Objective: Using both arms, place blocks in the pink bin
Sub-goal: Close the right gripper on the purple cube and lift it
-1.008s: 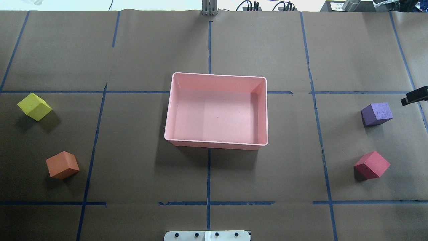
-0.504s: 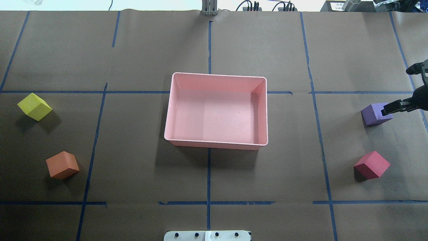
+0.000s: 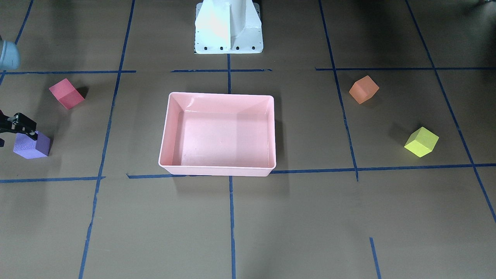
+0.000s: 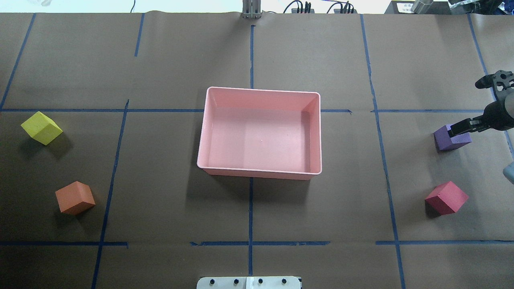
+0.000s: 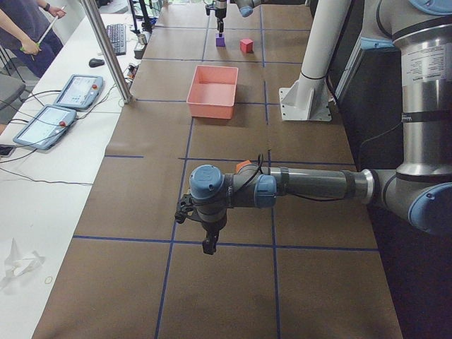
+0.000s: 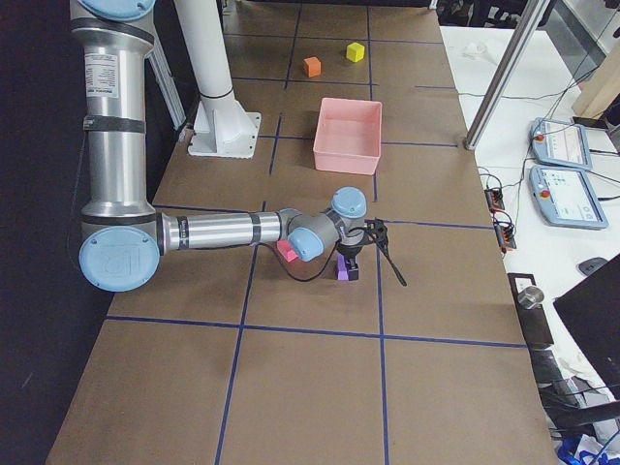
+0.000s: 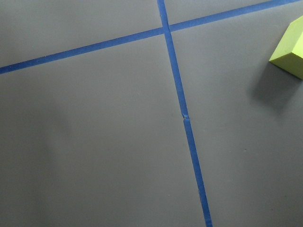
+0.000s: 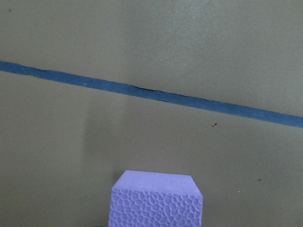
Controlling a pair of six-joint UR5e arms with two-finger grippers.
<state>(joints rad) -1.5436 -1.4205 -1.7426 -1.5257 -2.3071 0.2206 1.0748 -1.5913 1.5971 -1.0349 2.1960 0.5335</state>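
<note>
Right gripper (image 4: 454,131) hangs just over the small purple foam cube (image 4: 443,143), well off to the right of the shallow glossy pink plastic bin (image 4: 257,172). Its jaws are wide open. The red foam cube (image 4: 446,197) sits on that side too. The orange (image 4: 75,197) and yellow-green (image 4: 41,127) foam cubes are left of the bin. The left gripper (image 5: 209,245) is further left, gap unclear.

Right arm (image 6: 213,231) and left arm (image 5: 318,185) stretch out level, right tool (image 4: 457,130) and left tool (image 5: 210,244) pointing down.

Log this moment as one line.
right gripper: open over purple block | left gripper: state unclear | bin: empty | blocks binned: none
</note>
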